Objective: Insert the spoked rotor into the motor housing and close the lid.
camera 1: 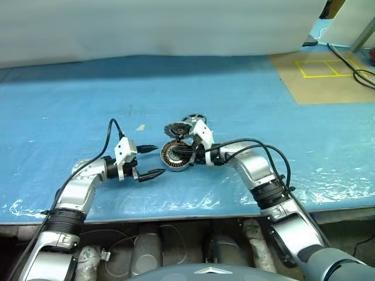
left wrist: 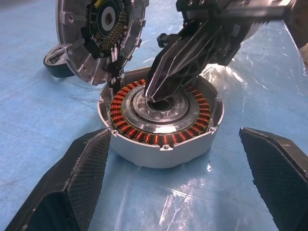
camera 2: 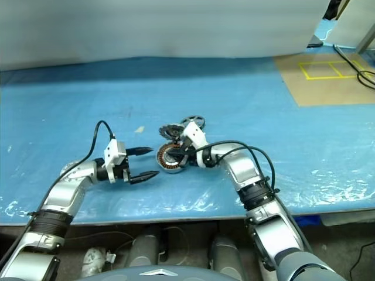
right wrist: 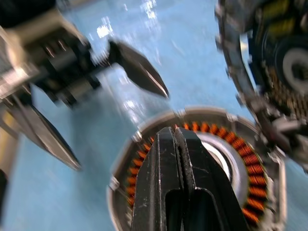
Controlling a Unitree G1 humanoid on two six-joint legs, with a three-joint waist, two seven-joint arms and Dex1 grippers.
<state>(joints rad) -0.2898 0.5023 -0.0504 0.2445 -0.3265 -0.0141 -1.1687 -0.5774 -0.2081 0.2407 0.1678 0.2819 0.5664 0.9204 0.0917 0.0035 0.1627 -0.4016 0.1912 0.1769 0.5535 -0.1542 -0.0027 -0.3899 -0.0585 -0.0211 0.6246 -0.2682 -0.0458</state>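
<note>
Motor housing (left wrist: 161,122) sits on the counter (camera 1: 70,99), a flat top w/ wrinkled, glossy blue plastic sheet. It's a round grey metal shell, smooth machined wall w/ small screw lugs on the rim, ring of copper-coloured windings inside, shiny silver ring and dark bore at centre. Right gripper (left wrist: 156,94) comes in over the housing, its two black tapered fingers pressed together w/ nothing between them, tips down at the centre bore. In the right wrist view the closed fingers (right wrist: 171,159) lie across the windings. Hinged lid (left wrist: 98,36), round grey disc w/ ribbed edge and dark circuit-like inner face, stands tilted up at the housing's far rim, just beyond the right gripper's tips. Spoked rotor (camera 1: 194,119), small wheel w/ shiny rim and dark spokes, lies on the sheet just behind the lid, past the right gripper, apart from the housing. Left gripper (camera 1: 151,160) hangs just beside the housing on the left side, its pointed, matte, rough-textured black fingers (left wrist: 70,185) spread wide, holding nothing, not touching the shell.
</note>
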